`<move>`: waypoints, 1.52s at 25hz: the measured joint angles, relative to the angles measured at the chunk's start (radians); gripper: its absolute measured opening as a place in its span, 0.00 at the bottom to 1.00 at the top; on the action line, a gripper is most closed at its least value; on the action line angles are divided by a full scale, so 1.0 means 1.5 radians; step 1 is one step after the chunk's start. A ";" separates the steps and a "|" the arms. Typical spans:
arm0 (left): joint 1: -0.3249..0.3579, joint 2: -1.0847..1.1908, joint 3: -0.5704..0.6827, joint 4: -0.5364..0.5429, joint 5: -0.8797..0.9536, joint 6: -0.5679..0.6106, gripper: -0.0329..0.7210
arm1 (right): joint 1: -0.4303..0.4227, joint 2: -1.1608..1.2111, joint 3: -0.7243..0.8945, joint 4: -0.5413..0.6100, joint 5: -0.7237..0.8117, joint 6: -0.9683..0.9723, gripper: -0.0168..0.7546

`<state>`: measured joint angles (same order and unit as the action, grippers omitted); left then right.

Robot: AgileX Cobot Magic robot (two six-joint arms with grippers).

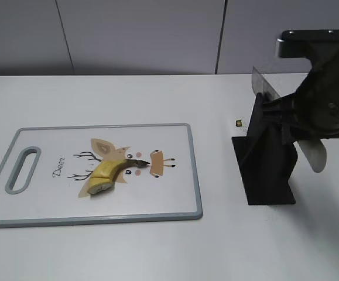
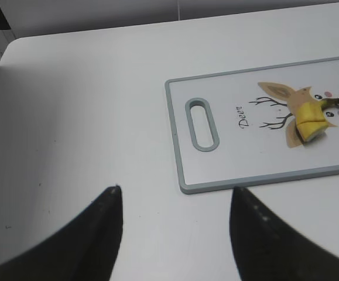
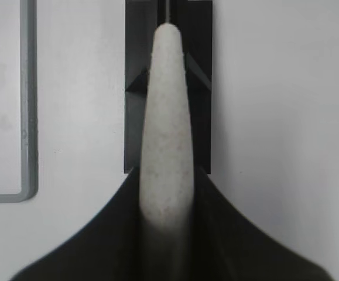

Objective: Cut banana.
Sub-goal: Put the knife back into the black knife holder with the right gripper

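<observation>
The banana (image 1: 106, 174) is a short yellow stub with a dark stem tip. It lies on the deer print of the white cutting board (image 1: 52, 202), with its cut end toward the front. It also shows in the left wrist view (image 2: 308, 115). My right gripper (image 3: 167, 172) is shut on the pale handle of the knife (image 3: 166, 111). The knife rests in the black stand (image 3: 135, 64), and its blade (image 1: 262, 86) sticks up behind. My left gripper (image 2: 175, 187) is open and empty over bare table, left of the board (image 2: 228, 158).
The black knife stand (image 1: 269, 175) sits on the table to the right of the board. A small brass-coloured object (image 1: 238, 122) lies just behind the stand. A grey wall runs along the table's back edge.
</observation>
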<state>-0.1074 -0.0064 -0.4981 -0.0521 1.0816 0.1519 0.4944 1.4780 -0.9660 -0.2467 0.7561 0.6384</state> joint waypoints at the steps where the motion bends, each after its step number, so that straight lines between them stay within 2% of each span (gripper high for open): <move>1: 0.000 0.000 0.000 0.000 0.000 0.000 0.79 | 0.000 0.005 0.000 0.001 0.000 0.000 0.23; 13: 0.000 0.000 0.000 0.000 0.000 0.000 0.79 | 0.000 0.015 0.000 0.030 0.030 -0.005 0.24; 15: 0.000 0.000 0.000 0.000 0.000 0.000 0.79 | 0.000 0.015 0.000 0.030 0.031 -0.005 0.34; 21: 0.000 0.000 0.000 0.000 0.000 0.000 0.79 | 0.000 0.015 0.000 0.030 0.031 -0.008 0.71; 24: 0.000 0.000 0.000 0.000 0.000 0.000 0.79 | 0.000 0.014 0.000 0.030 0.031 -0.028 0.80; 30: 0.000 0.000 0.000 0.000 0.000 0.000 0.79 | 0.000 -0.042 0.000 0.048 0.041 -0.112 0.83; 35: 0.000 0.000 0.000 0.000 0.000 0.000 0.79 | 0.000 -0.166 0.004 0.124 0.068 -0.229 0.83; 38: 0.000 0.000 0.000 0.000 0.000 0.000 0.79 | 0.000 -0.249 0.046 0.164 0.060 -0.320 0.83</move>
<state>-0.1074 -0.0064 -0.4981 -0.0521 1.0816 0.1519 0.4944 1.1048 -0.8973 0.0000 0.8463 0.1582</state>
